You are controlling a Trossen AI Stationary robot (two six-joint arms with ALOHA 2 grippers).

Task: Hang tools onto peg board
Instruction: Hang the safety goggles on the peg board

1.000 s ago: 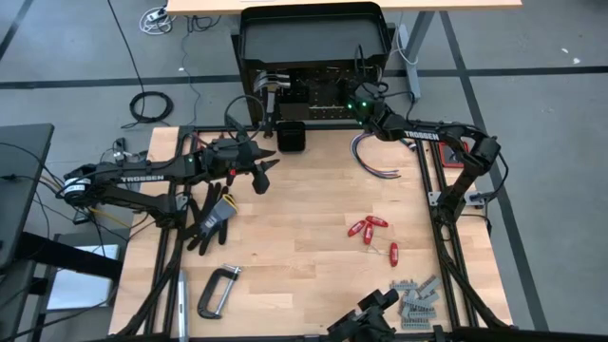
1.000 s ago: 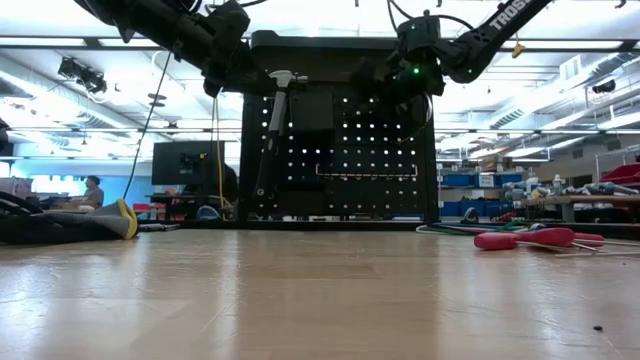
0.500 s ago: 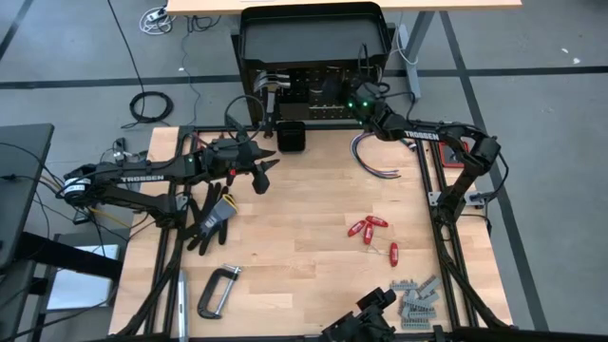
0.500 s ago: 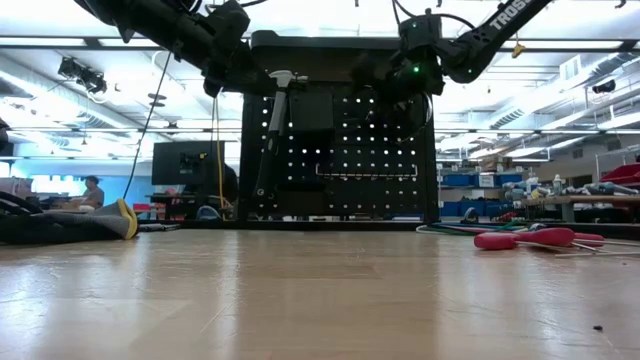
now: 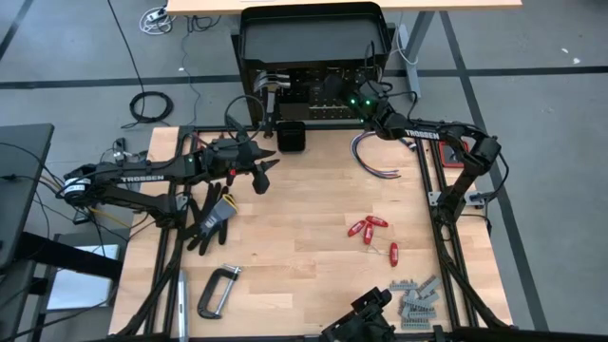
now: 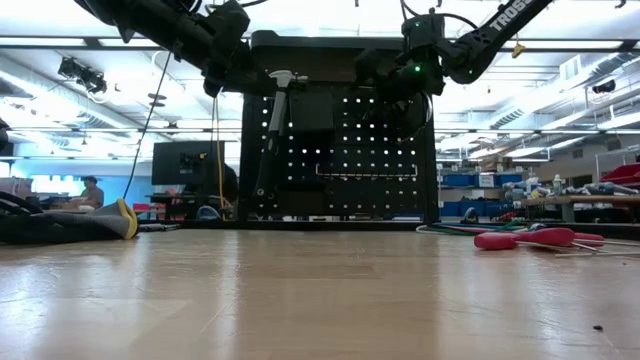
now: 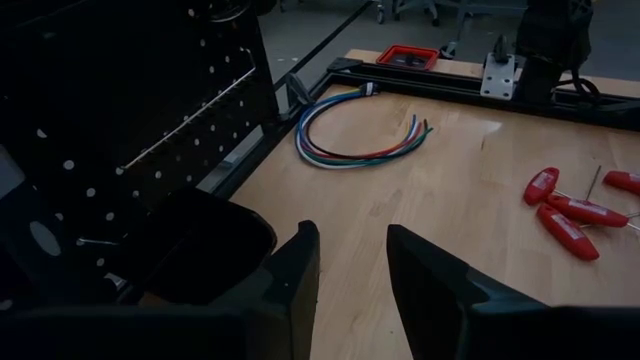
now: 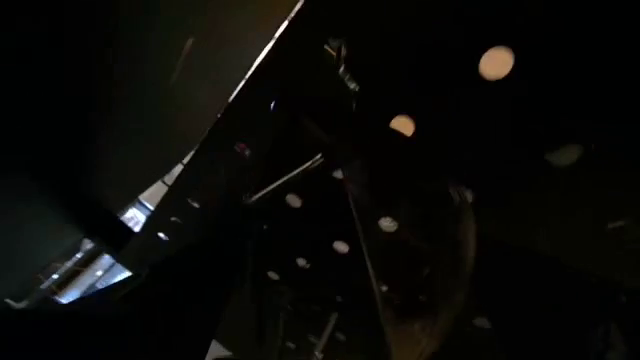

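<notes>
Since the earlier frame your right gripper (image 5: 334,88) has spread its fingers wide at the upright black perforated metal peg board (image 6: 340,150), apparently letting go of a tool it hung there; which tool, you cannot tell. Your left gripper (image 7: 352,262) hovers over the wooden table (image 5: 304,237), unchanged, fingers partly apart and empty, just beside the steel-headed hammer (image 6: 272,110) already hanging on the board.

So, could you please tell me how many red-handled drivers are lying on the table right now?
4 red-handled drivers on the table: three clustered right of its middle, at and, and one apart, nearer the front edge. Others may be hidden.
</notes>
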